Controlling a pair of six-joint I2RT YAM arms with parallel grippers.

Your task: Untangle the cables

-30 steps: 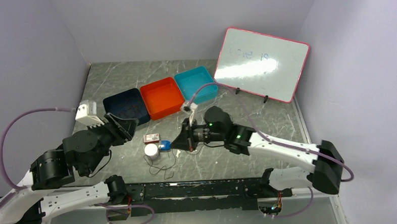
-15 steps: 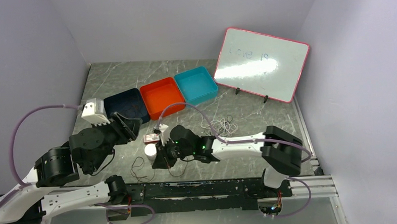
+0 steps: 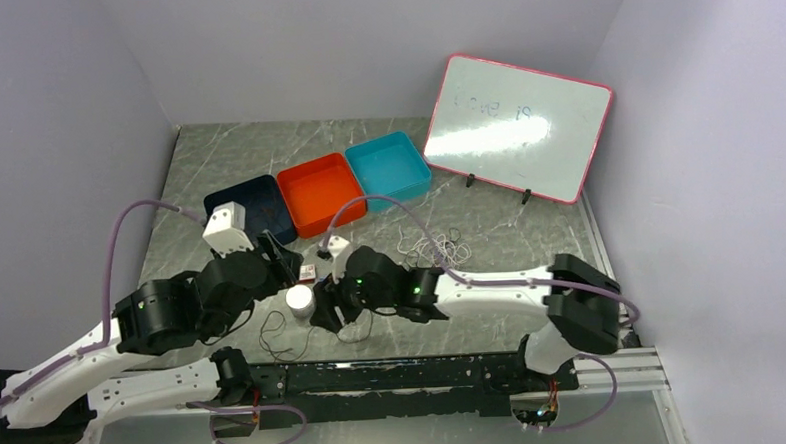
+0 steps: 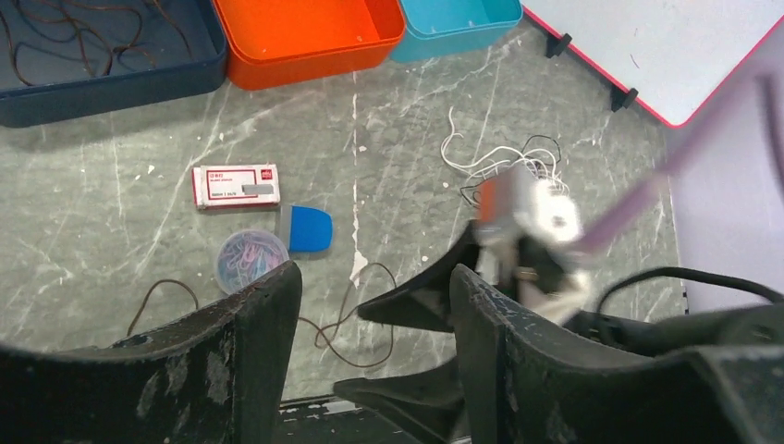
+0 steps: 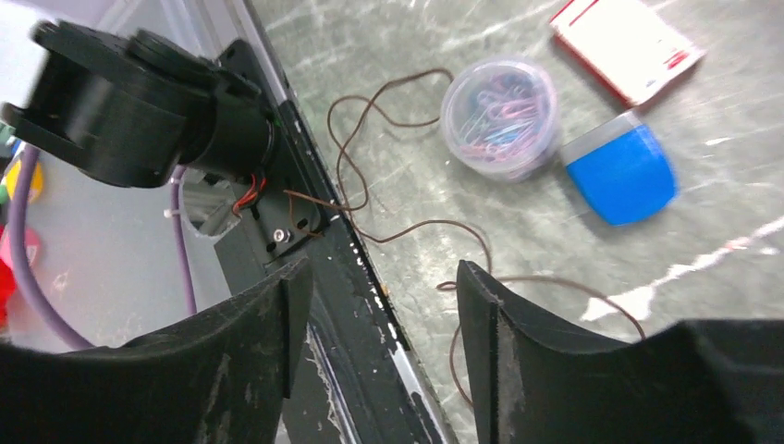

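Observation:
A thin brown cable (image 3: 274, 332) lies in loose loops by the table's front edge, its end trailing over the black rail (image 5: 305, 199). My right gripper (image 5: 381, 277) hovers open just above it, nothing between the fingers (image 3: 335, 320). A white and black tangle of cables (image 3: 435, 248) rests mid-table behind the right arm. More brown cables (image 4: 83, 28) lie inside the dark blue bin (image 3: 248, 203). My left gripper (image 4: 374, 277) is open and empty, raised over the table's left side (image 3: 280, 255), looking down on the right gripper's fingers (image 4: 416, 296).
A tub of paper clips (image 3: 299, 299), a blue piece (image 4: 310, 228) and a red and white box (image 4: 236, 185) sit close to the brown cable. Orange bin (image 3: 320, 190), teal bin (image 3: 389, 165) and a leaning whiteboard (image 3: 518, 126) stand at the back.
My right gripper swung left toward the front edge and went from shut to open; the brown cable now lies loose there. The left arm moved right and forward, opening a little.

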